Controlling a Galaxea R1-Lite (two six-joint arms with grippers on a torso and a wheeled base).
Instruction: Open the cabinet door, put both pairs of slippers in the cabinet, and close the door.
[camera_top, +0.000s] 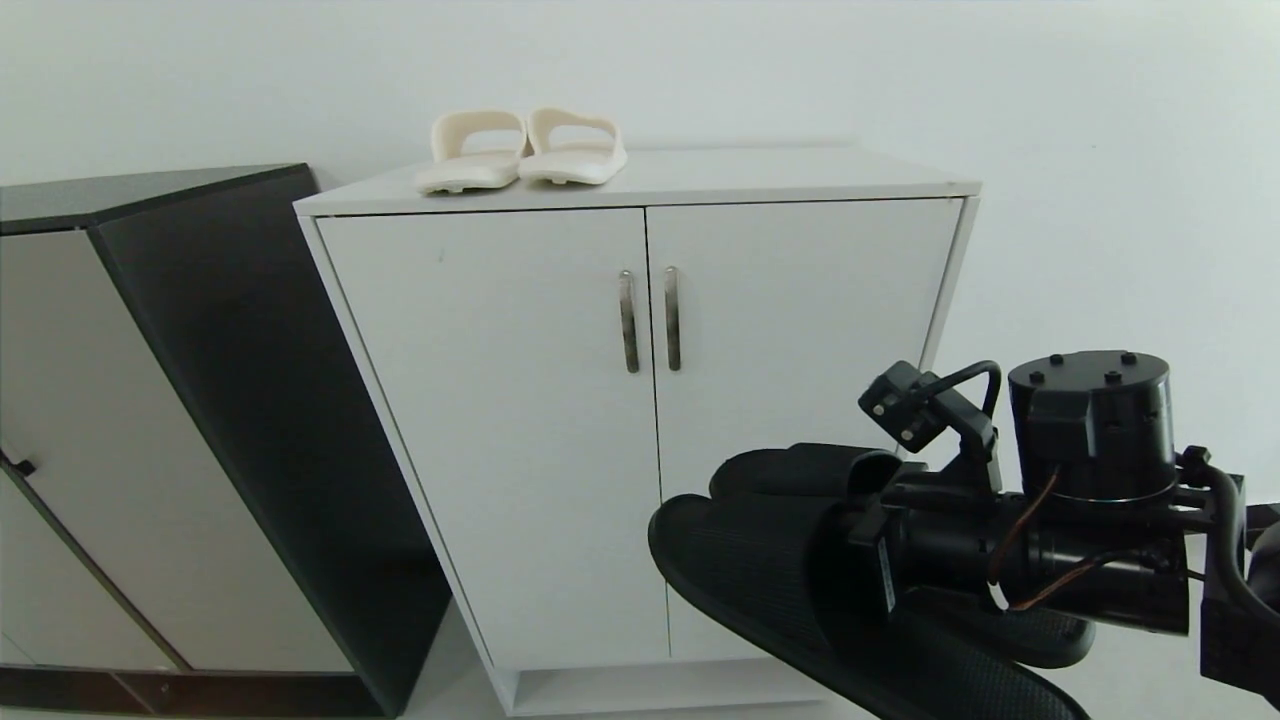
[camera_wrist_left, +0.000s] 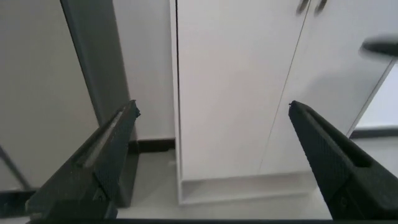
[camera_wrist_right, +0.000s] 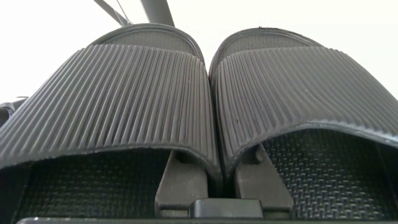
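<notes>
- Right gripper (camera_wrist_right: 219, 177): jaws clenched on the pair of black rubber slippers with ribbed straps (camera_top: 745, 555). One finger (camera_wrist_right: 180, 186) lies under each strap. The adjoining inner strap edges are pinched between the two fingers.
- Black slippers: side by side and touching, held in the air in front of the lower part of the right-hand door. Their long axes are parallel and in line with the gripper. The toes point away from the wrist, toward the robot's left. The heel ends run back under the arm.
- Left gripper (camera_wrist_left: 212, 109): jaws released and spread wide, holding nothing. It sits low, facing the left-hand door.
- White two-door wooden cabinet (camera_top: 500, 420): both doors shut. Two vertical metal bar handles (camera_top: 628, 320) stand just beside each other at the centre seam.
- Pair of cream moulded slippers (camera_top: 520, 150): on the cabinet top, toward its left side, side by side and touching. The long axes run front to back, with the straps at the wall end.
- Black-sided cabinet with a grey front (camera_top: 250, 420): stands just beside the white cabinet, on the robot's left.
</notes>
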